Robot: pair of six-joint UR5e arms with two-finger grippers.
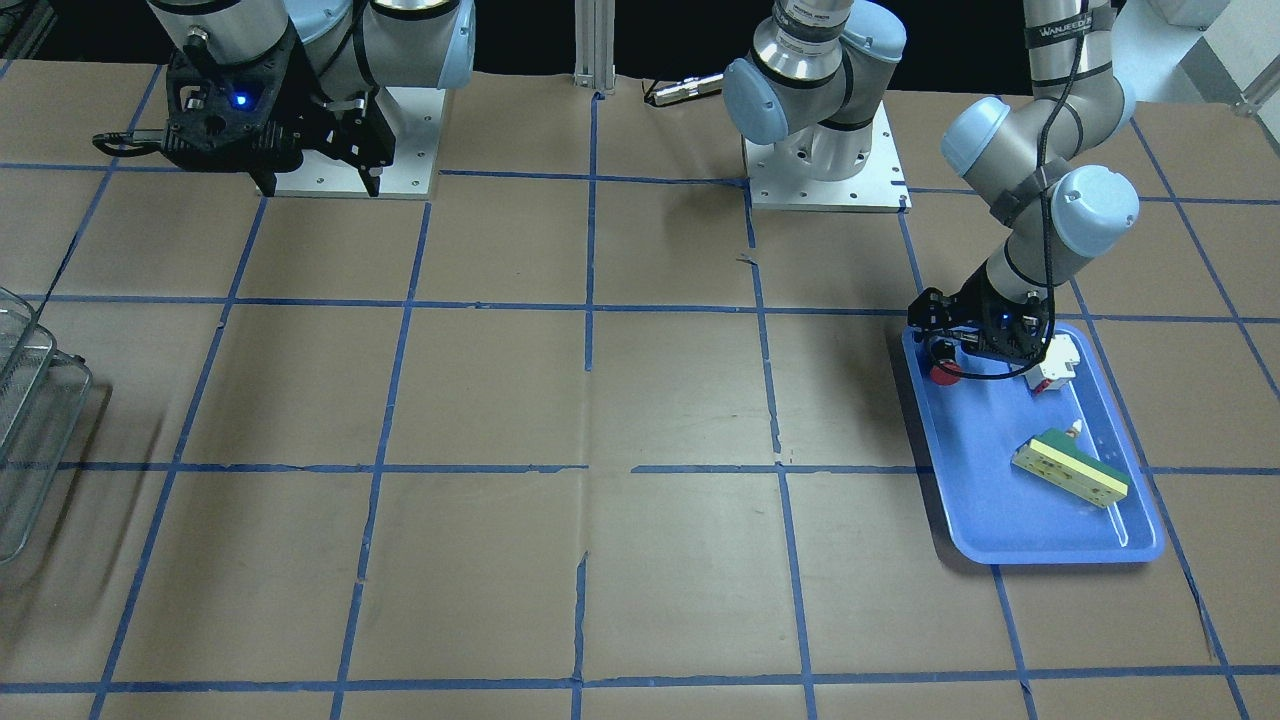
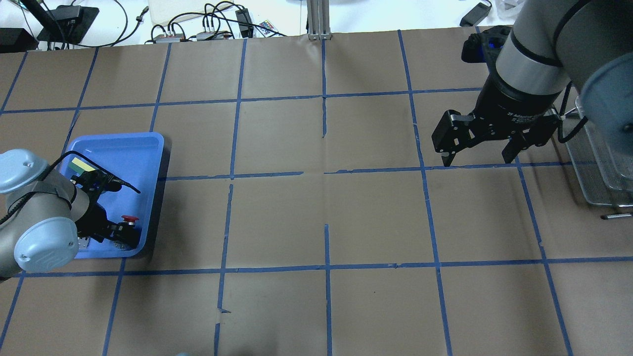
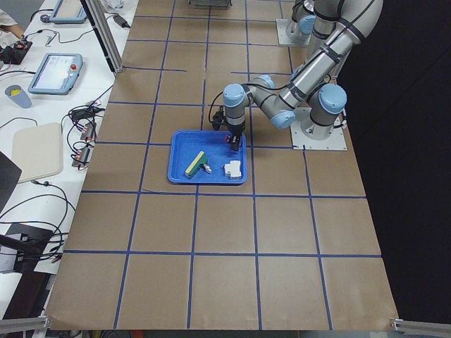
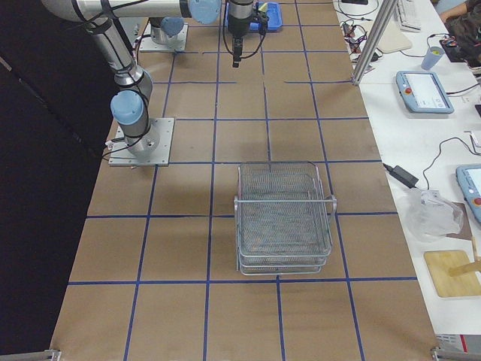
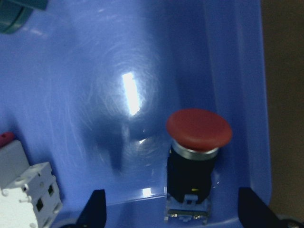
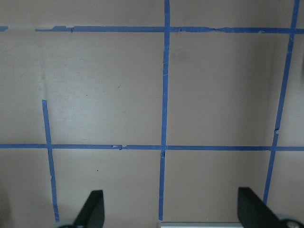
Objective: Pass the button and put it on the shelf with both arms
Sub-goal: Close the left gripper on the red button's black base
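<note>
Standing at the right arm's end of the surface [image 1: 640, 400], the wire shelf [image 4: 284, 218] is well apart from the blue tray [image 1: 1000, 480]. The left arm's strap [image 1: 1062, 30] reads "WANJEED". The right gripper [image 2: 482, 159] hangs wide open and empty. The left gripper [image 5: 173, 211], also open, straddles the button lying on its side in the tray's corner without gripping it.
</note>
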